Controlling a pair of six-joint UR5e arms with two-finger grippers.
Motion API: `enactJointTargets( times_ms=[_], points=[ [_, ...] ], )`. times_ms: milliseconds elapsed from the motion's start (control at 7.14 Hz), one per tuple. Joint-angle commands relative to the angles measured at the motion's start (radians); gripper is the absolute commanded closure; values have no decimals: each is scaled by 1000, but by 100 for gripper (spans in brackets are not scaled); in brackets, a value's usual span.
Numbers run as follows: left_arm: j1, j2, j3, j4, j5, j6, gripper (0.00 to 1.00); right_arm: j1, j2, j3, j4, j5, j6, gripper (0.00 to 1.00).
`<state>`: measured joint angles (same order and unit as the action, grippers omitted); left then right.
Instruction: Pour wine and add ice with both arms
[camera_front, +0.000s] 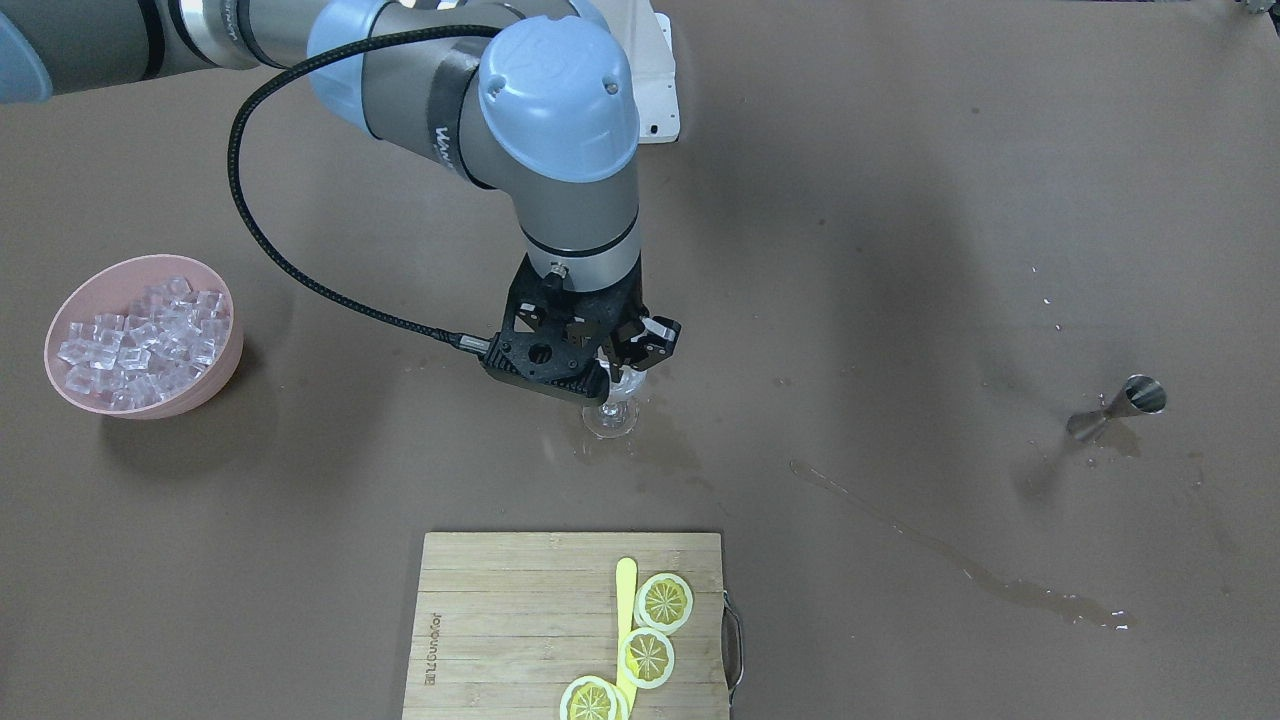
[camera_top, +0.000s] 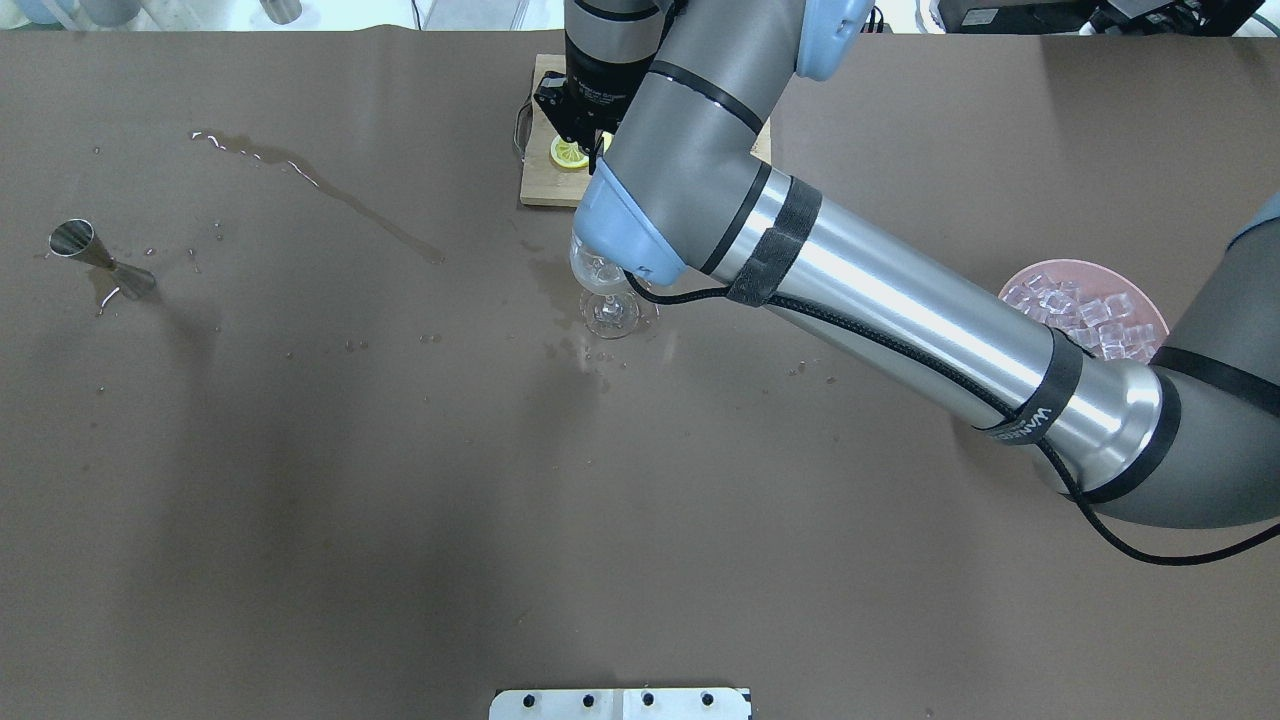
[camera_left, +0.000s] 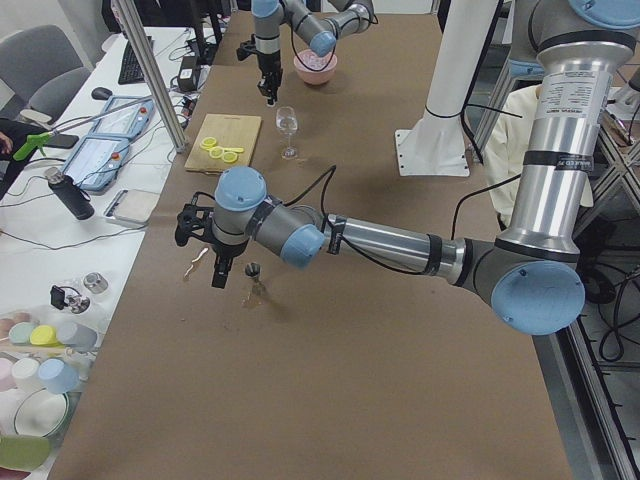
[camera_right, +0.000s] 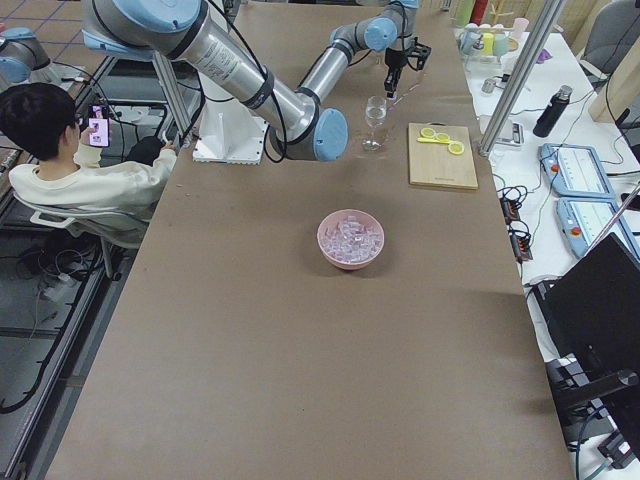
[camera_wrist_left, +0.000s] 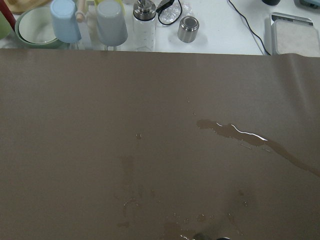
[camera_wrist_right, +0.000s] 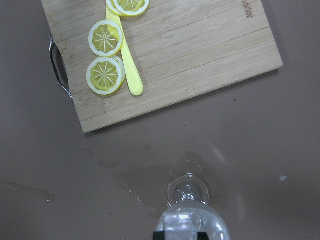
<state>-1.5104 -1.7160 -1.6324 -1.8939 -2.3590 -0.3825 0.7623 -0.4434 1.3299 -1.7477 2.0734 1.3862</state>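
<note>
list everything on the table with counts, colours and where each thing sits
table: one, brown cover
stemmed glass: one, clear, mid-table, in a wet patch
bowl: one, pink, on the robot's right side
ice: many cubes, clear, in the bowl
cutting board: one, wooden, at the operators' edge
lemon slices: at least three, yellow, on the board
utensil: one, pale yellow, on the board beside the slices
jigger: one, steel, on the robot's left side
spilled liquid: streaks, clear, between jigger and board
right arm: silver-grey, its black right gripper over the glass
left arm: silver-grey, its black left gripper beside the jigger
</note>
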Motion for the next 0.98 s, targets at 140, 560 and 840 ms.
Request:
enactJointTargets(
  times_ms=[140, 560, 840],
  points=[
    [-10, -147, -17, 360, 1, 173, 3, -14, -23, 58, 2, -3, 20, 99],
    [-20, -155, -9, 389, 3, 183, 3, -53, -50, 94, 4, -19, 54, 99],
    [-33, -158, -4, 443, 3, 185, 3, -63, -73, 94, 17, -30, 53, 99]
  ],
)
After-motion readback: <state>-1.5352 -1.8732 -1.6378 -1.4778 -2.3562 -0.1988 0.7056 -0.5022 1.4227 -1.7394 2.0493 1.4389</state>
